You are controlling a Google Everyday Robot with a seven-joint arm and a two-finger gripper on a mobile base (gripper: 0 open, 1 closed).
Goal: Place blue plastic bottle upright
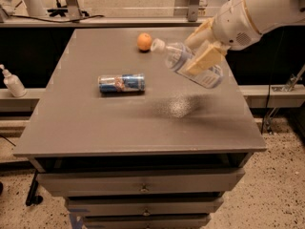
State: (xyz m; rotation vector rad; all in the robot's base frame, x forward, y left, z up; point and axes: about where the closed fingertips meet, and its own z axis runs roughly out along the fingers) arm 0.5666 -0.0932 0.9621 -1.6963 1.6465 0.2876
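Observation:
The blue plastic bottle [178,57] is clear and ribbed with a white cap pointing up and left. It hangs tilted in the air above the right part of the grey table [95,123]. My gripper [200,49] is shut on the bottle's middle, with tan fingers [204,60] across it. The white arm comes in from the upper right. The bottle's shadow lies on the table below it.
A blue-silver drink can [121,83] lies on its side left of centre. An orange [144,41] sits near the far edge. A small white pump bottle [12,82] stands on a ledge to the left. Drawers are under the tabletop.

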